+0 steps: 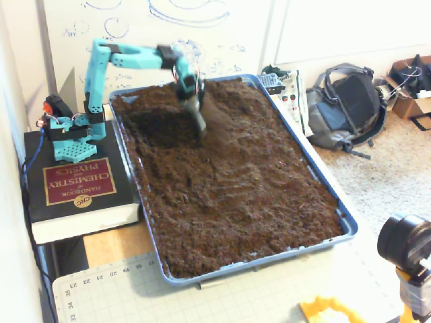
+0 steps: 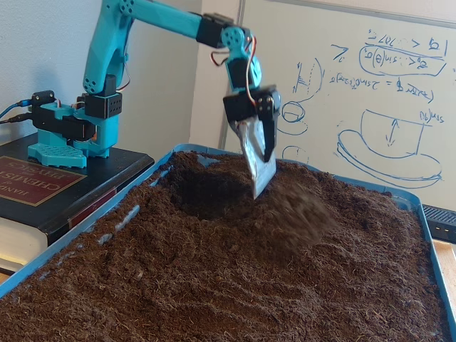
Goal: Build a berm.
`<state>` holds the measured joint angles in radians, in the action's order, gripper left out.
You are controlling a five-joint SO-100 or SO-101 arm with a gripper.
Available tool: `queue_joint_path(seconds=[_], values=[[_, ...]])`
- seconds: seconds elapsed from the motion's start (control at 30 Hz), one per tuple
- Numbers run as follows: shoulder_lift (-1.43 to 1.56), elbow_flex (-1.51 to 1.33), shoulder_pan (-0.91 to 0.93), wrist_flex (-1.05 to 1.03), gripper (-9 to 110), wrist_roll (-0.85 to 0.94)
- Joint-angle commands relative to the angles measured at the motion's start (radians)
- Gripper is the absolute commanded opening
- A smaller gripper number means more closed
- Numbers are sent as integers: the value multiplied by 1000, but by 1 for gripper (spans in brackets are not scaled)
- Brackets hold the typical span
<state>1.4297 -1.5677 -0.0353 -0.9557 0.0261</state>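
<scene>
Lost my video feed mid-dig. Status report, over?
Gripper lifted clear of the soil, scoop blade down, jaw state unclear. Berm only a low mound beside a fresh hollow. Nothing in the way.

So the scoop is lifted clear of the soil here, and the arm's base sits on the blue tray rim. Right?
Not quite. The scoop is lifted above the soil, but the arm's base sits on a book beside the tray, not on its rim. Both fixed views show it.
</scene>
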Motion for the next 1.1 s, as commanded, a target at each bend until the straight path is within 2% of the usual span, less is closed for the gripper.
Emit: queue_joint_path(seconds=[0.0,0.13,0.33,0.43,0.57,0.77,1.07], values=[[138,84,9,-64,0,-3],[173,69,5,-195,0,-3],[295,-114,-26,-486,1,0],[321,-230,-84,-505,1,2],[325,-347,-190,-391,1,-2],[313,-554,-301,-48,1,-14],[107,-749,-426,311,1,-107]])
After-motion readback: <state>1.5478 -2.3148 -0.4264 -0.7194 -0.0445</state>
